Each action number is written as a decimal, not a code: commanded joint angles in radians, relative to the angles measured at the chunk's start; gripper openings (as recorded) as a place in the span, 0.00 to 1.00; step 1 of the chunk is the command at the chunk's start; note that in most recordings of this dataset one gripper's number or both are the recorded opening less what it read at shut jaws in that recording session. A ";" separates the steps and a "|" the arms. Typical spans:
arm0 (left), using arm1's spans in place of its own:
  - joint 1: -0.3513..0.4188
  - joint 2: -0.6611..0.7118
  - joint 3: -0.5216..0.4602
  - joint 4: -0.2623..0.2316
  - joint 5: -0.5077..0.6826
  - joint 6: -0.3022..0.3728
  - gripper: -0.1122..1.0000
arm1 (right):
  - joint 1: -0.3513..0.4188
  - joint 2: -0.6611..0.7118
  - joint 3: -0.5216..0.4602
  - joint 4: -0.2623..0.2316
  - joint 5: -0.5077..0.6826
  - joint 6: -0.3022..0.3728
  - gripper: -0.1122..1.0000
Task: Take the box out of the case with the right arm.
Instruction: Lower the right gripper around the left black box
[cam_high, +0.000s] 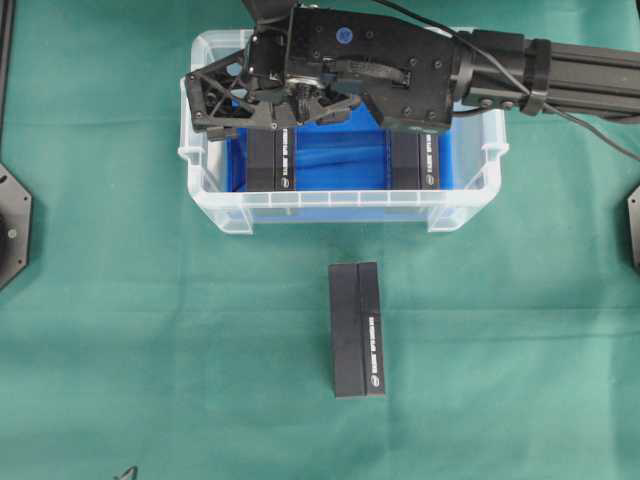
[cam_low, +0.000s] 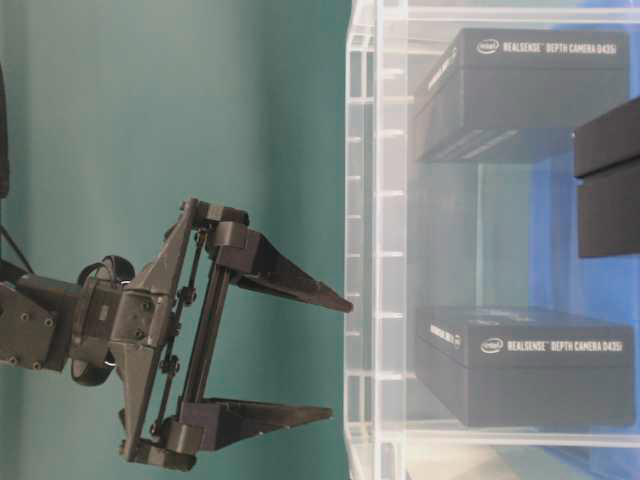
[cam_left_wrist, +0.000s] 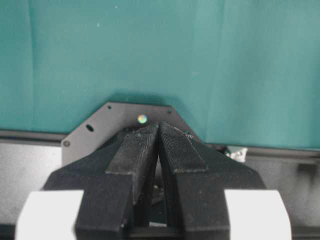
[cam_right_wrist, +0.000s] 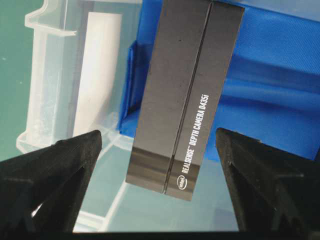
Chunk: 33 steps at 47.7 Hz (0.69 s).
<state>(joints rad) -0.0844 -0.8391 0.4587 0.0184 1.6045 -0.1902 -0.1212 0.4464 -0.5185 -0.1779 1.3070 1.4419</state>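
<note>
Case (cam_high: 470, 190) sits under me with the left box (cam_right_wrist: 187, 95) centred between my right gripper (cam_right_wrist: 157, 165) fingers (cam_right_wrist: 60, 170), spread wide and empty, so I should sink straight until both pads flank its long sides, then squeeze.

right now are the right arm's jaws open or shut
Open. In the right wrist view the right gripper has its jaws spread wide on either side of a black box in the case, touching neither side.
</note>
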 joint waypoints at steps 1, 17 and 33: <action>-0.002 0.006 -0.009 0.003 -0.005 0.000 0.10 | 0.003 -0.017 -0.015 -0.003 -0.005 -0.003 0.95; -0.002 0.006 -0.009 0.003 -0.005 0.000 0.10 | 0.002 0.009 0.003 -0.003 -0.014 -0.003 0.95; -0.002 0.006 -0.011 0.003 -0.005 -0.002 0.10 | -0.011 0.017 0.055 -0.003 -0.071 0.000 0.95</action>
<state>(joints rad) -0.0844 -0.8376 0.4587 0.0184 1.6030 -0.1917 -0.1273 0.4832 -0.4633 -0.1779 1.2640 1.4419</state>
